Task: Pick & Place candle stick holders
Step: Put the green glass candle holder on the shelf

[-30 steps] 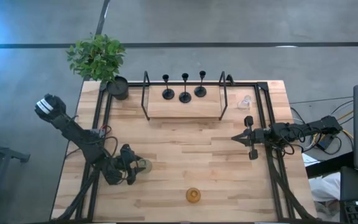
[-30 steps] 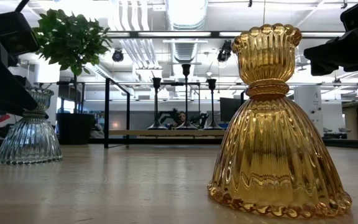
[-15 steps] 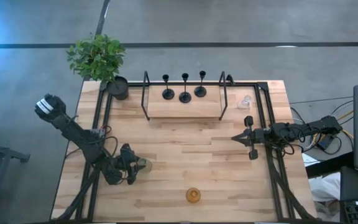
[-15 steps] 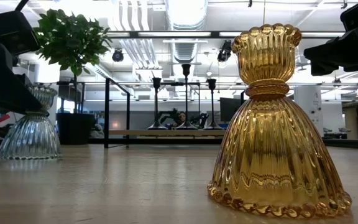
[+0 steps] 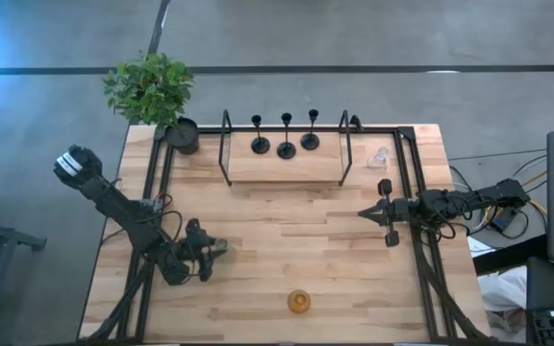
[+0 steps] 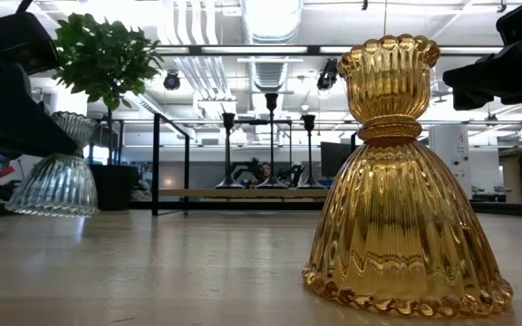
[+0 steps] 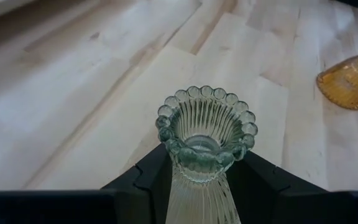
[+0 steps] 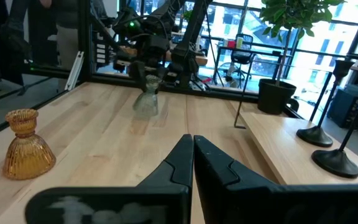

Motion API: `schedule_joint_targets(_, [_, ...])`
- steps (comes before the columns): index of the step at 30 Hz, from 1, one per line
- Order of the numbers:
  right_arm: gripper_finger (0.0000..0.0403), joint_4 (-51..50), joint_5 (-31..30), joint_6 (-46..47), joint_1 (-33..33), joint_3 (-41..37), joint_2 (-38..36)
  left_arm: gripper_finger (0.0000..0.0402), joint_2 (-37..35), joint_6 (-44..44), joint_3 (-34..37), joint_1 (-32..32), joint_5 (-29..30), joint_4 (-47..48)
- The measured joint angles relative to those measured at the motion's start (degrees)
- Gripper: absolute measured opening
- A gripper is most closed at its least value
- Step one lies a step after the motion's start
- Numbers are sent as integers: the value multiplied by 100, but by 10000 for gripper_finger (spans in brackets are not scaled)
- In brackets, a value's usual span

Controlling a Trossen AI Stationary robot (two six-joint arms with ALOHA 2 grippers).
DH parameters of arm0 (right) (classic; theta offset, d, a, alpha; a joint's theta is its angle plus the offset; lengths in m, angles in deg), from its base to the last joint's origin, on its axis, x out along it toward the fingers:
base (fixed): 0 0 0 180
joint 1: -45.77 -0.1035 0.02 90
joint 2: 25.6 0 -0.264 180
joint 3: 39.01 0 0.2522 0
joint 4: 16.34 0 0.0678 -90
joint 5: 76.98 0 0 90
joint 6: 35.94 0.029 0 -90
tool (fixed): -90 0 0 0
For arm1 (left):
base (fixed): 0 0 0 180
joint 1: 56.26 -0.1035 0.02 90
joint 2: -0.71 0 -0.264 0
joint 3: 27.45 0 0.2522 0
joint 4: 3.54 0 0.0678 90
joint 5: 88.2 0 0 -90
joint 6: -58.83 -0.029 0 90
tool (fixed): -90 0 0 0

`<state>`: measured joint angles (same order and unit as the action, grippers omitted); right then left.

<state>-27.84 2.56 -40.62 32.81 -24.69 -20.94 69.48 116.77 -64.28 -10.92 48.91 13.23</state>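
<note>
Left gripper (image 7: pixel 199 180) jaws grip the grey-green holder (image 7: pixel 205 134) at its neck, just clear of the worktop (image 5: pixel 296 240); smooth glass may slip. Right gripper (image 8: pixel 193 163) jaws closed, empty.

Two dark jointed arms, black angular fingers (image 8: pixel 194 163), loose cables along links

The worktop (image 5: pixel 287 240) is pale wood with a smooth matt finish and visible grain. The amber holder (image 6: pixel 406 181) and the grey-green holder (image 7: pixel 205 146) are ribbed, glossy glass; the three black holders (image 5: pixel 286 135) look matt.
</note>
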Motion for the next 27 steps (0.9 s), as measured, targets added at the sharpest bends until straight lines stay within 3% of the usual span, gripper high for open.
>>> schedule_joint_targets(16, [8, 0, 0, -1, 1, 0, -1, 141, 2, 83, 316, -78, 542, -177])
schedule_joint_targets(27, [8, 0, 0, 5, 1, -1, 0, 141, 2, -769, 315, -563, 769, -214])
